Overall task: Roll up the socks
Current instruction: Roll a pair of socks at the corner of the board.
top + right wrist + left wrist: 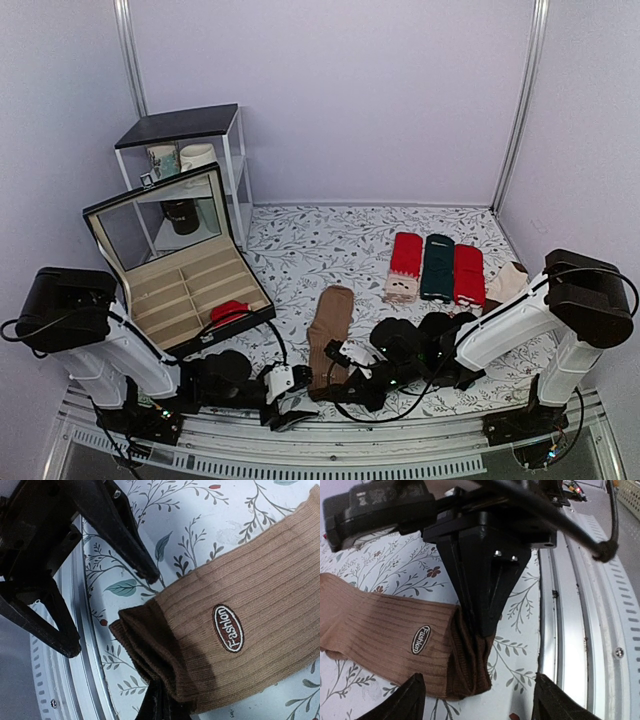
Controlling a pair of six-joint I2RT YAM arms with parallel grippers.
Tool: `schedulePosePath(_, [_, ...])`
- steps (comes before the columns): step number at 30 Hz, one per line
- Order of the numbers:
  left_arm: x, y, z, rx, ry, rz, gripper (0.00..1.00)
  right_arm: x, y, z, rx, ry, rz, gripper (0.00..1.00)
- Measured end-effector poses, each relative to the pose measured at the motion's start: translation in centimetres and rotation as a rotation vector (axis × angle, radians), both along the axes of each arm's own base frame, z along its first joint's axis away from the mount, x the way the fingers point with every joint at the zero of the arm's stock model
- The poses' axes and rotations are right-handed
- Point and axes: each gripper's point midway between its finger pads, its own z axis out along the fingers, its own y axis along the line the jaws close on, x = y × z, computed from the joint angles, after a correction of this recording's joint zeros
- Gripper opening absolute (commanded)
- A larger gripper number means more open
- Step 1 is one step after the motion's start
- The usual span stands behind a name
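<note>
The socks [331, 320] lie as a flat, rib-knit tan-brown strip on the leaf-printed surface [330, 240], running away from the arms near the middle of its near edge. Their near end is a darker brown cuff [142, 645], bunched and folded, next to an oval embroidered patch [228, 628] reading "Fashion". The right tool [156, 705] is pinched fully closed on that cuff; only the ends of its fingers show at the bottom of its wrist view. The left tool [477, 700] stands wide apart with nothing in it, its black tips near the cuff. From above, the right tool hides only part of the cuff. Both wrist views cut off the socks' far end.
</note>
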Motion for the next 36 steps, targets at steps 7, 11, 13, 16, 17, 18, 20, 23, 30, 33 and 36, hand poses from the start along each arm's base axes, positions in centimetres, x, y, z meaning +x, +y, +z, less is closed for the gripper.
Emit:
schedulePosePath(7, [0.9,-0.7,-0.7,0.012,-0.044,0.032,0.55,-0.1,0.0,0.0,0.0,0.012,0.004,0.0])
schedulePosePath(11, [1.3,-0.7,-1.4,0.023,-0.053,0.054,0.53,-0.2,-0.1,0.0,0.0,0.02,0.009,0.0])
schedulePosePath(13, [1.4,-0.7,-1.5,0.022,-0.055,0.059,0.52,-0.2,0.0,0.0,0.0,0.023,0.009,0.0])
schedulePosePath(16, [1.7,-0.8,-1.5,0.014,-0.06,0.073,0.48,-0.3,0.0,0.0,0.0,0.026,0.011,0.0])
schedulePosePath(17, [1.7,-0.8,-1.5,0.011,-0.059,0.076,0.47,-0.3,0.0,0.0,0.0,0.026,0.011,0.0])
schedulePosePath(18, [1.8,-0.8,-1.6,0.009,-0.059,0.078,0.45,-0.3,0.0,0.0,-0.001,0.027,0.012,0.0])
schedulePosePath(20, [1.8,-0.9,-1.6,0.003,-0.06,0.08,0.41,-0.4,0.0,0.0,0.0,0.029,0.014,0.0])
schedulePosePath(23, [1.8,-1.0,-1.7,-0.001,-0.057,0.08,0.3,-0.4,0.0,0.0,0.0,0.032,0.016,0.0])
schedulePosePath(30, [1.5,-1.3,-1.4,-0.031,-0.032,0.077,0.0,-0.5,0.0,0.0,0.0,0.042,0.015,0.01])
schedulePosePath(33, [1.4,-1.2,-1.4,-0.038,-0.013,0.083,0.0,-0.5,0.0,0.0,0.001,0.039,0.016,0.1])
schedulePosePath(36, [1.3,-1.2,-1.6,-0.04,0.019,0.093,0.0,-0.4,-0.1,0.2,0.007,0.02,0.016,0.22])
